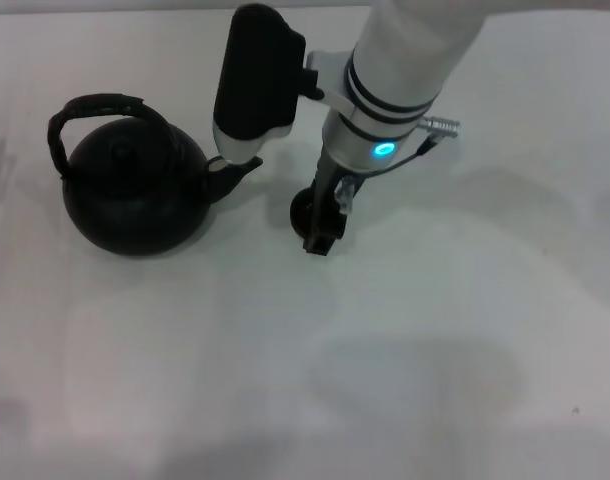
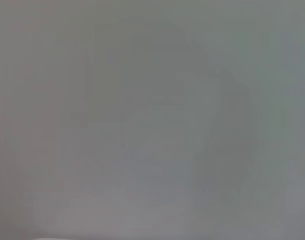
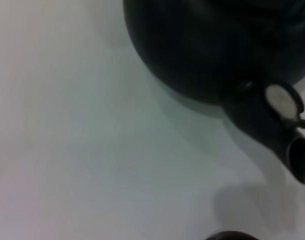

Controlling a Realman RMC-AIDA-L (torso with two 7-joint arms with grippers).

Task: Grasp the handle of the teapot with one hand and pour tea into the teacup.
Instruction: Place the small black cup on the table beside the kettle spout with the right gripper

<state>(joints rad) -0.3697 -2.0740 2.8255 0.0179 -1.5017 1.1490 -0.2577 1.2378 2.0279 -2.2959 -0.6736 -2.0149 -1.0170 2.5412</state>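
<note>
The teapot point(image 1: 135, 195) stands upright on the white table point(image 1: 435, 360) at nine o'clock, handle point(image 1: 95, 105) arched above it, spout pointing three o'clock. The teacup point(image 1: 303, 210) sits near the spout, mostly hidden by the right gripper point(image 1: 320, 240); its grip cannot be told.

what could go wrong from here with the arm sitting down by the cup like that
1. The right gripper sits low against the teacup, which it partly hides; a sideways move might knock the cup over.
2. The teapot has its spout right beside that arm's black wrist housing, so a swing toward the handle could bump the pot.
3. The left arm is out of sight, so it cannot help steady anything.
</note>
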